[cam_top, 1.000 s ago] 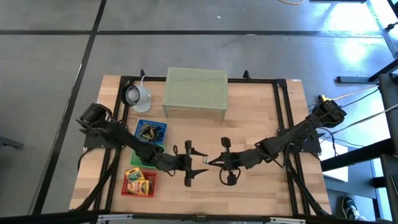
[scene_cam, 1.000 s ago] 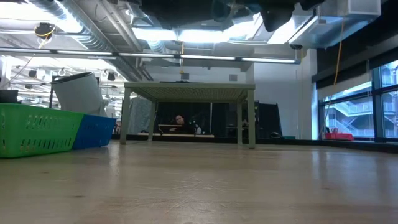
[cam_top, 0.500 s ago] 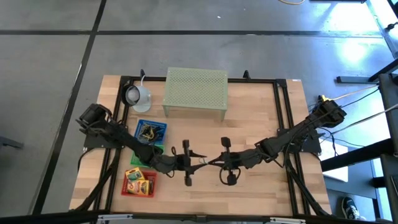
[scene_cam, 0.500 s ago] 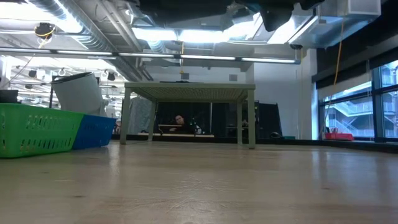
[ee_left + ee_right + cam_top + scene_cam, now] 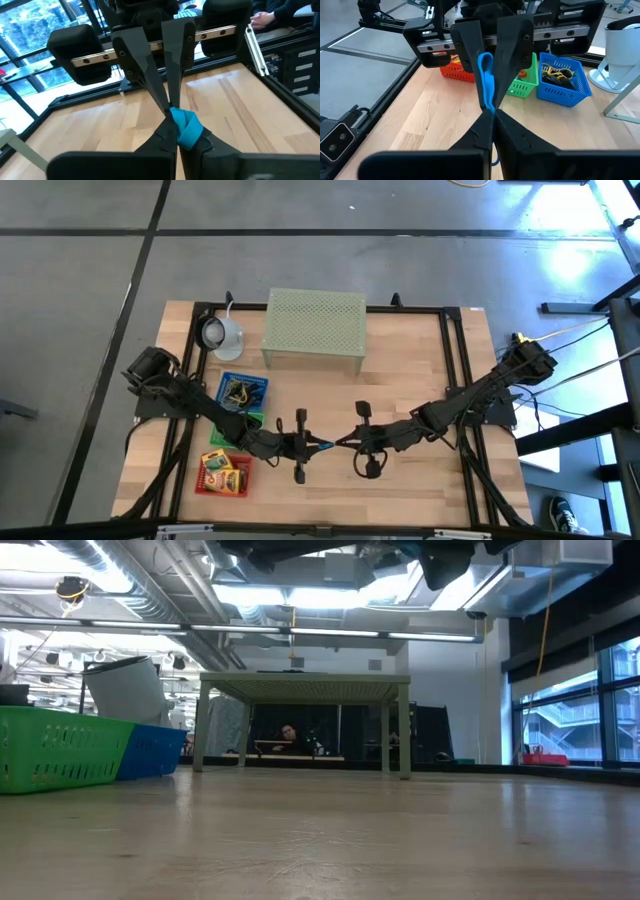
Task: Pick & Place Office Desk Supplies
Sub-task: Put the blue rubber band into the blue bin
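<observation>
Sharing the thin blue rubber loop (image 5: 486,80), both left gripper (image 5: 313,445) and right gripper (image 5: 342,443) are pinched shut on it near the table's six o'clock; I'd release the left first.

table (image 5: 420,350) | mesh stand (image 5: 314,325) | lamp (image 5: 220,335) | baskets (image 5: 243,392)
</observation>
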